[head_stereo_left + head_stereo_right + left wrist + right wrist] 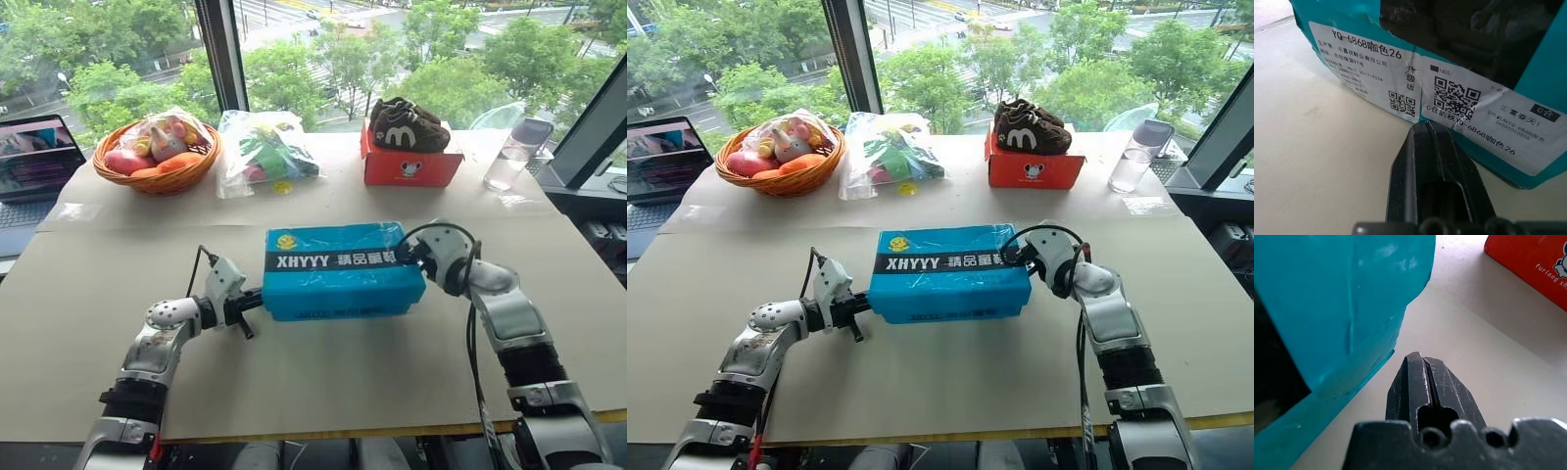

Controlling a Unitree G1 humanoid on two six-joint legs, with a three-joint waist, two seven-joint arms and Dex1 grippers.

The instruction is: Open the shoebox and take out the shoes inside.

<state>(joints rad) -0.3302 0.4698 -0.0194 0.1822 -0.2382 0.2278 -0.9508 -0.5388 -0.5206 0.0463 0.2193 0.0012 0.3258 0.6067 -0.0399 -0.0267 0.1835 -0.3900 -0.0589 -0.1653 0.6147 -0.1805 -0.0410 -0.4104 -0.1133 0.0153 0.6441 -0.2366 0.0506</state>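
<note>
Glossy blue cardboard shoebox (338, 269), lid on, rectangular w/ black band — left gripper (257, 301) & right gripper (404, 257) at its ends, black fingers pressed together, pinching nothing.

This looks like an upper-floor office or test room set up for robot trials. Tall windows (323, 49) look down on treetops and a street. A laptop (29, 162) sits open at the table's (294, 392) left edge, and assorted props line the far edge: a toy basket (157, 157), a bagged bundle (265, 152), a water cup (514, 152).
</note>
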